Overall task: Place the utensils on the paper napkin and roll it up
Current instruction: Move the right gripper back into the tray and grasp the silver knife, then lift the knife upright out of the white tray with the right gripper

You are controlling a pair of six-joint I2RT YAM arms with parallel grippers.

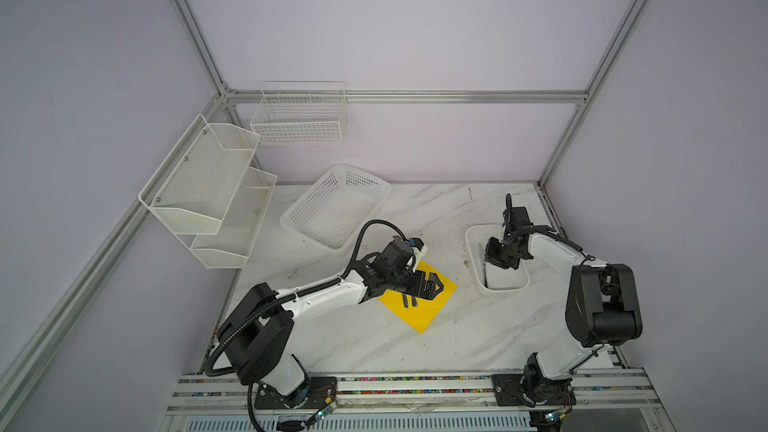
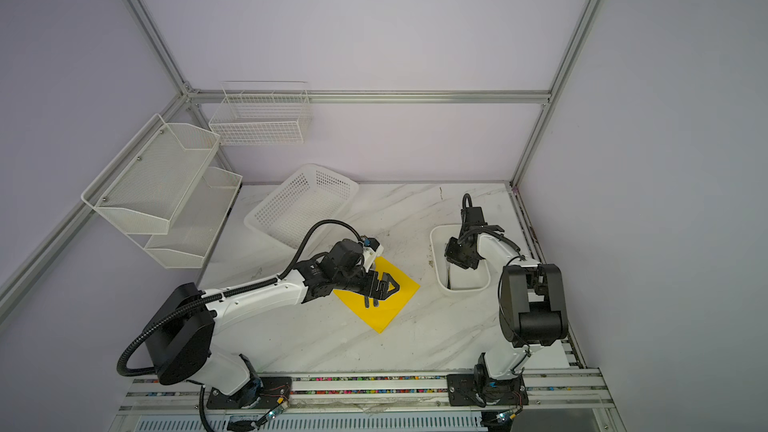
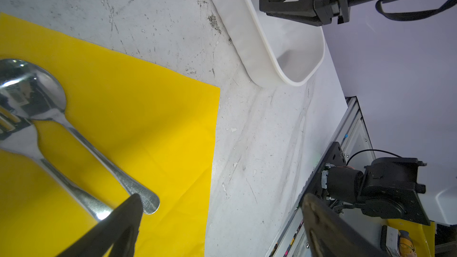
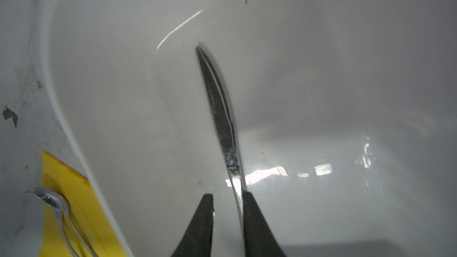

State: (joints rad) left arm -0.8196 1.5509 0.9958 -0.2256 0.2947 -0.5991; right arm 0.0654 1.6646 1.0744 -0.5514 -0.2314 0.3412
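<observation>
One knife (image 4: 217,100) below barely open right end effector (image 4: 227,194) (nothing gripped)

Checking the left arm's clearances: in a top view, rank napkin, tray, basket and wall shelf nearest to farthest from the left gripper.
1. Napkin, right under it.
2. Tray, to its right.
3. Basket, behind, leftward.
4. Wall shelf, far left.
</observation>
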